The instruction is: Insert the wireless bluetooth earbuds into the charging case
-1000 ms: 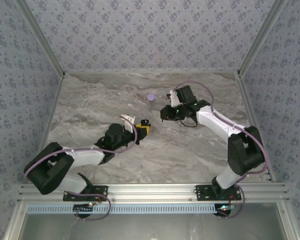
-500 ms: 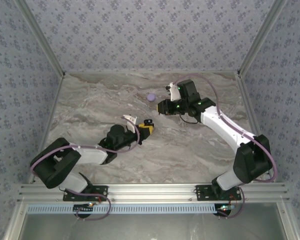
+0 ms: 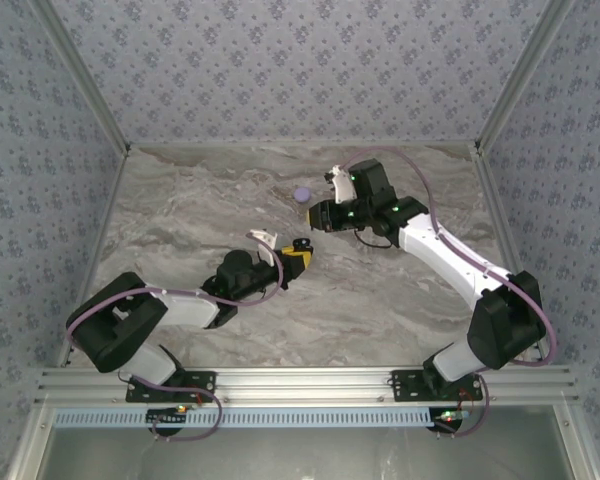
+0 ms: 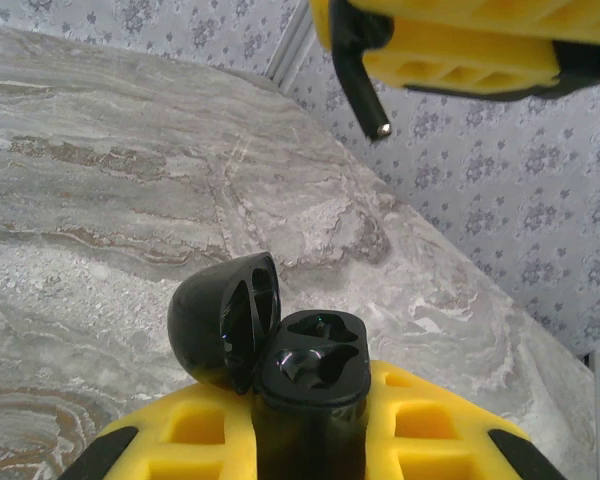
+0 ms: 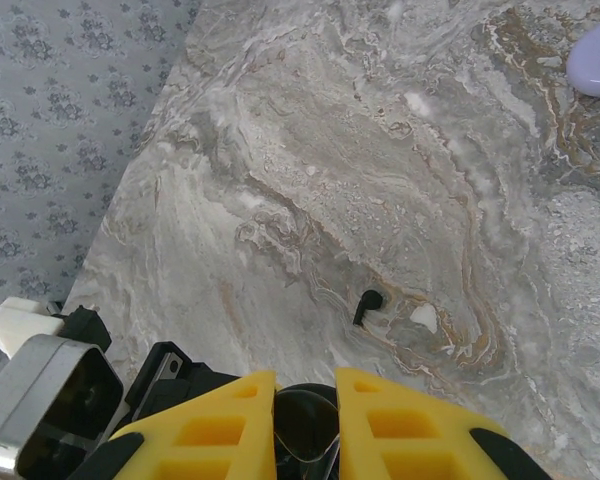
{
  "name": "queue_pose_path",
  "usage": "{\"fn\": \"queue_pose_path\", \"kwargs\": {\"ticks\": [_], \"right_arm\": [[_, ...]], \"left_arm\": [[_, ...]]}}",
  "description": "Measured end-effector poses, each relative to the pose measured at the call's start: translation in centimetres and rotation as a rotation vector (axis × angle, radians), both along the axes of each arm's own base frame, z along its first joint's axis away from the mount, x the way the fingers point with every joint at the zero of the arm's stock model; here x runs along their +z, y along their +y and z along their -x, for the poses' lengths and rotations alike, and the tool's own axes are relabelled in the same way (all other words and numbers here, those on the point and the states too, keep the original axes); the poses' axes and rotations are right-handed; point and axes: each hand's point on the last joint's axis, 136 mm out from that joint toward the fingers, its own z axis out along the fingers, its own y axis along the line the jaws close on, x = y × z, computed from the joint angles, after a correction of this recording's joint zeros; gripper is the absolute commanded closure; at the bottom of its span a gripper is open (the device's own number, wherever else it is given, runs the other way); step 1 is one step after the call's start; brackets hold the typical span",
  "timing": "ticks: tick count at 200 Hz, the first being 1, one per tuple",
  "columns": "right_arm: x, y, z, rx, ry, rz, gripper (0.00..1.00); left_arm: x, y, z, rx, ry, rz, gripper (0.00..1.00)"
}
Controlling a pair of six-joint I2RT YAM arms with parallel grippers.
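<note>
We judge the first insertion in hand. Our left claw clenches the charging case, lid open, near the centre of the desk. The right claw pinches one earbud above it. The second earbud lies on the desk. Next: align stem over a well, lower gently.

Two arms are reaching over one tabletop, one carrying the left gripper and one the right gripper. One charging case is standing open, and two earbuds are showing: one earbud lying on the tabletop, one hanging in the right gripper. One lilac disc is lying at eleven o'clock from that gripper.
</note>
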Motion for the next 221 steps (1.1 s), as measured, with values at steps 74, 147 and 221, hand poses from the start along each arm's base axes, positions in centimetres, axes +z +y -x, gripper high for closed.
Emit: {"fn": "queue_pose_path", "kwargs": {"ticks": [74, 147, 221], "right_arm": [[1.9, 0.7, 0.6, 0.026, -0.059, -0.03, 0.81], [0.9, 0.9, 1.0, 0.034, -0.048, -0.024, 0.81], [1.0, 1.2, 1.2, 0.051, -0.065, -0.022, 0.81]], "left_arm": [[1.5, -0.4, -0.5, 0.008, 0.0, 0.049, 0.87], [2.1, -0.3, -0.7, 0.02, 0.001, 0.071, 0.87], [3.5, -0.5, -0.8, 0.02, -0.015, 0.103, 0.87]]}}
